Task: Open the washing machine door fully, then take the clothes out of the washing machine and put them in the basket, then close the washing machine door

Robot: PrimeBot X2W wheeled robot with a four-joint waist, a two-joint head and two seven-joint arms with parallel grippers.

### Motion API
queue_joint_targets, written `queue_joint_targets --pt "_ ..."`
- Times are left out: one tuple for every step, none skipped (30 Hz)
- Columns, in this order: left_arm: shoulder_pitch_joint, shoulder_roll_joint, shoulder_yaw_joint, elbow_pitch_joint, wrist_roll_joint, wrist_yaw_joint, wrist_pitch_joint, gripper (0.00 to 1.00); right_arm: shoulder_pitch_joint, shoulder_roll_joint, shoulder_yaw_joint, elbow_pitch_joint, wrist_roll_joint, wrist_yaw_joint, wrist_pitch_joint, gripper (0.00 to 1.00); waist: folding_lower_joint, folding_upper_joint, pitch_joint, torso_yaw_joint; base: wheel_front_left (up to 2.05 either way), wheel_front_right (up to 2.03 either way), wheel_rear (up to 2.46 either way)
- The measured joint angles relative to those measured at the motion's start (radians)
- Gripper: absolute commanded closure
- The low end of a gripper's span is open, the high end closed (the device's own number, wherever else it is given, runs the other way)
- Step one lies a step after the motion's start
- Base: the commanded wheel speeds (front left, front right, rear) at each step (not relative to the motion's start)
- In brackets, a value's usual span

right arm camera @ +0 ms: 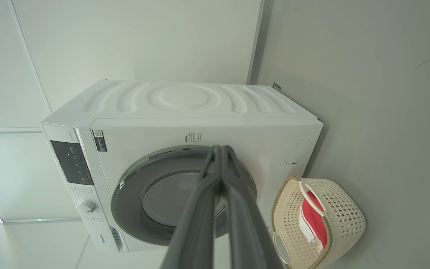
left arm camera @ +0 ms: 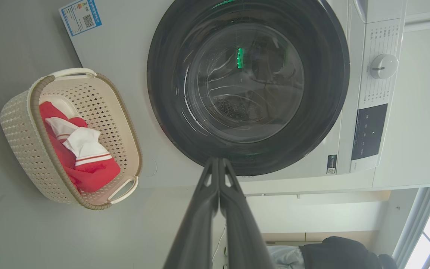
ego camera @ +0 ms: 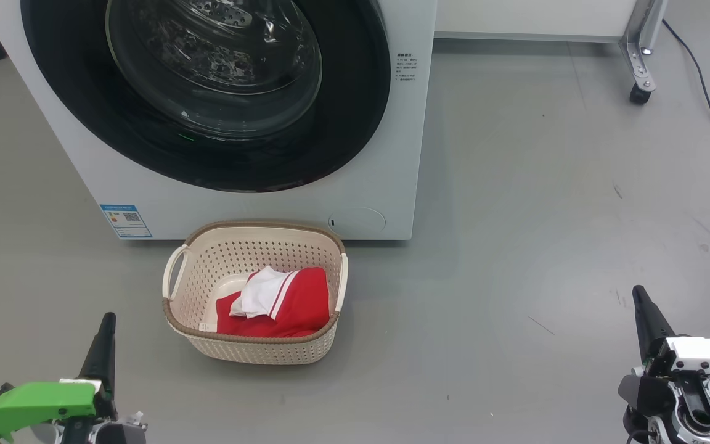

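The washing machine (ego camera: pixel 386 154) stands at the back with its door (ego camera: pixel 355 123) shut flat against the front; steel drum holes show through the glass. In front of it on the floor sits the cream basket (ego camera: pixel 256 345), holding the red and white clothes (ego camera: pixel 281 302). My left gripper (ego camera: pixel 107 320) is shut and empty at the lower left, short of the basket. My right gripper (ego camera: pixel 638 293) is shut and empty at the lower right, well clear of the basket. The left wrist view shows the closed door (left arm camera: pixel 323 93), the basket (left arm camera: pixel 17 123) and the clothes (left arm camera: pixel 88 157).
Grey floor spreads wide to the right of the machine. A wheeled metal frame leg (ego camera: pixel 641 61) and a black cable (ego camera: pixel 709 98) lie at the far right. A dark-clothed person (left arm camera: pixel 334 254) shows at the bottom of the left wrist view.
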Motion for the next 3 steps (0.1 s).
queue_joint_targets --pt "0.0 0.0 0.0 0.0 0.0 0.0 0.0 1.0 0.0 0.0 0.0 0.0 0.0 0.0 0.0 1.0 0.0 0.0 0.0 0.0 0.0 0.0 0.0" --pt "0.0 0.0 0.0 0.0 0.0 0.0 0.001 1.0 0.0 0.0 0.0 0.0 0.0 0.0 0.0 1.0 0.0 0.0 0.0 0.0 0.0 0.0 0.0" --pt "0.0 0.0 0.0 0.0 0.0 0.0 0.001 1.0 0.0 0.0 0.0 0.0 0.0 0.0 0.0 1.0 0.0 0.0 0.0 0.0 0.0 0.0 0.0"
